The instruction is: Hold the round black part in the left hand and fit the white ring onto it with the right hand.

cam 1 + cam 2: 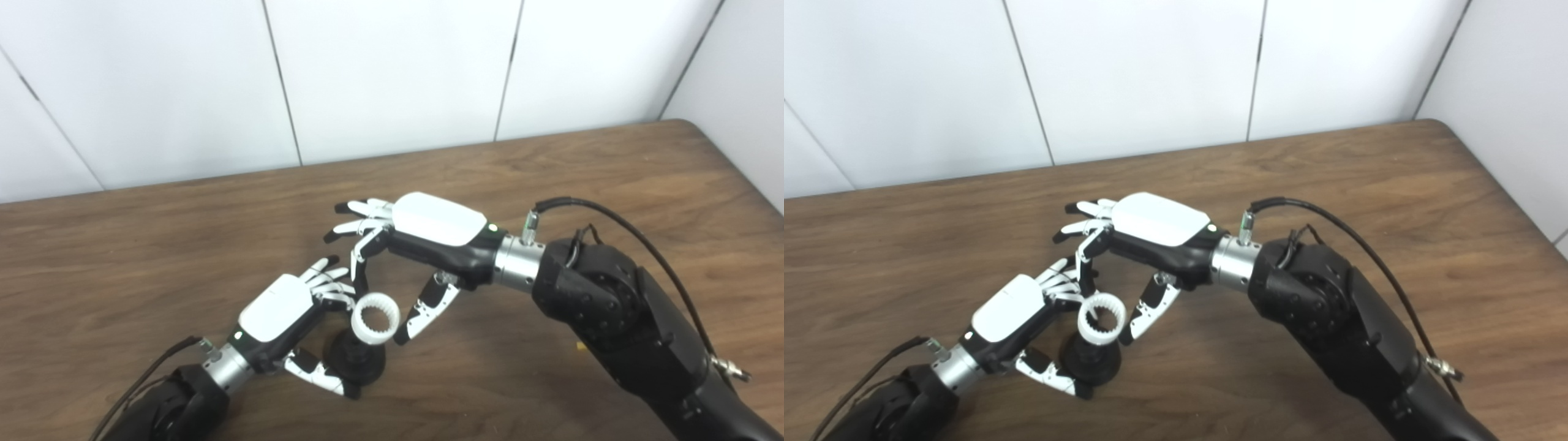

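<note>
Nearest to us, our two dark forearms rise from the bottom edge, the left from the left corner and the right, much bulkier in view, from the right. Our left hand [278, 315] reaches in low over the wooden table [612, 177] and grips the round black part [357, 361]: its thumb curls under the flared black base, and its fingers [331, 285] lie against the far side of the piece. That part stands roughly upright on the tabletop, near the front and left of centre.

Just above it is the white ring [375, 316], toothed around its inner wall, tilted a little toward us (it is not yet on the black part).

Our right hand [422, 245] arches over from the right, its white back turned up. One finger drops down behind the ring and the thumb [425, 309] hangs just to the ring's right, so the two bracket it; contact on either side is too fine to make out. The remaining fingers are spread apart, pointing left above our left hand.

Behind the table stand plain white wall panels [392, 73].
</note>
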`<state>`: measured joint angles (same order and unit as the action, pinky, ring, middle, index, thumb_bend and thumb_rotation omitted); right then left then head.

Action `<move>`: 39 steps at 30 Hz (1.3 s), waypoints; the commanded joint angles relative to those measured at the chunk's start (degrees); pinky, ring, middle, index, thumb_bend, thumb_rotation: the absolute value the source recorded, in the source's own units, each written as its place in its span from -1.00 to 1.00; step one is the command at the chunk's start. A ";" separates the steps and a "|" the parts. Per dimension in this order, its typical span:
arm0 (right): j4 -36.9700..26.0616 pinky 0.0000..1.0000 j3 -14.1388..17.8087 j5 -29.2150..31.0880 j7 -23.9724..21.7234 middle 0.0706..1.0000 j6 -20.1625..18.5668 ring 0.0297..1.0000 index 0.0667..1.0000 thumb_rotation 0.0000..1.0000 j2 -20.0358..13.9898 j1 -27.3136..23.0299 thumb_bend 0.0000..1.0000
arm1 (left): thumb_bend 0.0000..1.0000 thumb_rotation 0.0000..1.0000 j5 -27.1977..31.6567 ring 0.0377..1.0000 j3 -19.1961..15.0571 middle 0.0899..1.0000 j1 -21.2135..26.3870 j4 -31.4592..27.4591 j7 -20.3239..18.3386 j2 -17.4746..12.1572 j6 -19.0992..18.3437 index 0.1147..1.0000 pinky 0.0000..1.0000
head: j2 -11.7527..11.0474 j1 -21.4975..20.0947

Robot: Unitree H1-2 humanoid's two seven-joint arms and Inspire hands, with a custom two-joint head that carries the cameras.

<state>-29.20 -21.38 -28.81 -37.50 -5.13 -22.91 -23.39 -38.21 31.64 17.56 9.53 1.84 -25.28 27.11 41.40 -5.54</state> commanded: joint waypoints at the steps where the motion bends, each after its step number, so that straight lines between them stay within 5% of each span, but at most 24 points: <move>1: -0.63 1.00 0.40 0.96 1.60 0.76 2.42 1.00 -0.11 -0.73 0.60 -1.15 0.05 | 0.05 -0.90 -0.99 0.82 -0.34 0.46 0.57 -1.62 -1.23 0.28 -0.29 -0.17 1.00 | 0.13 0.36; 39: 8.09 1.00 0.30 -1.25 5.94 0.73 7.42 1.00 -0.11 -0.73 3.06 1.56 0.05 | 0.05 -0.90 -1.20 0.82 -4.94 0.46 -1.39 -6.35 -8.01 3.00 -0.58 -0.17 1.00 | 1.34 1.89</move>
<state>-20.33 -21.48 -30.01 -33.35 0.44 -20.19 -21.03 -39.56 27.24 15.12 5.01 -6.00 -22.29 25.94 42.71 -3.60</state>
